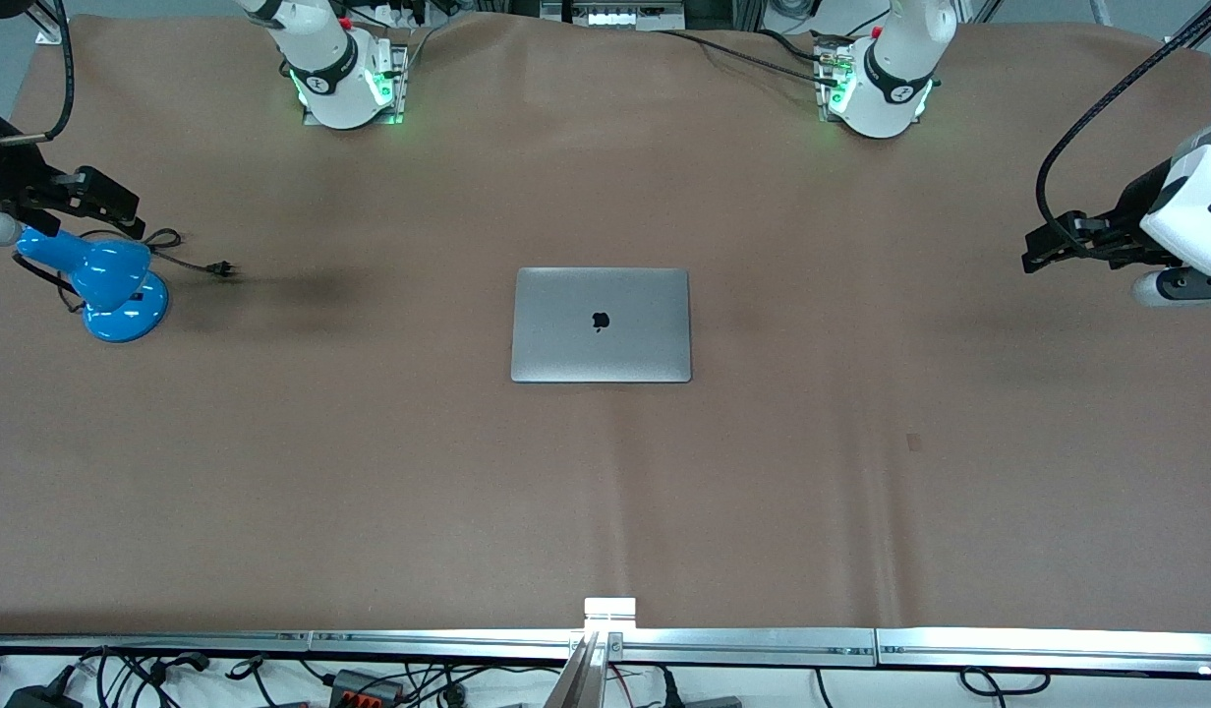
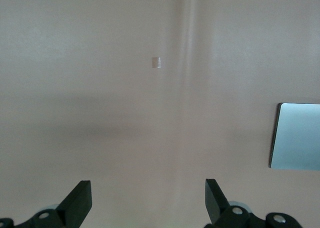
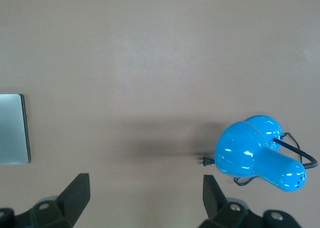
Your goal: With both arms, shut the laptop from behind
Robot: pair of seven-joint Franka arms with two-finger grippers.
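Observation:
The silver-grey laptop point(image 1: 602, 324) lies shut and flat at the middle of the brown table, lid up with the dark apple logo showing. One edge of it shows in the left wrist view point(image 2: 298, 136) and in the right wrist view point(image 3: 12, 129). My left gripper point(image 1: 1036, 252) hangs open and empty over the table's left-arm end, well apart from the laptop; it is also in its own wrist view point(image 2: 148, 200). My right gripper point(image 1: 129, 208) hangs open and empty over the right-arm end, above a blue lamp; it is also in its own wrist view point(image 3: 146, 198).
A blue desk lamp point(image 1: 114, 285) with a black cord and plug point(image 1: 222, 267) stands at the right-arm end; it also shows in the right wrist view point(image 3: 260, 154). A small mark point(image 1: 914, 442) is on the cloth. A metal rail point(image 1: 605, 644) runs along the table's near edge.

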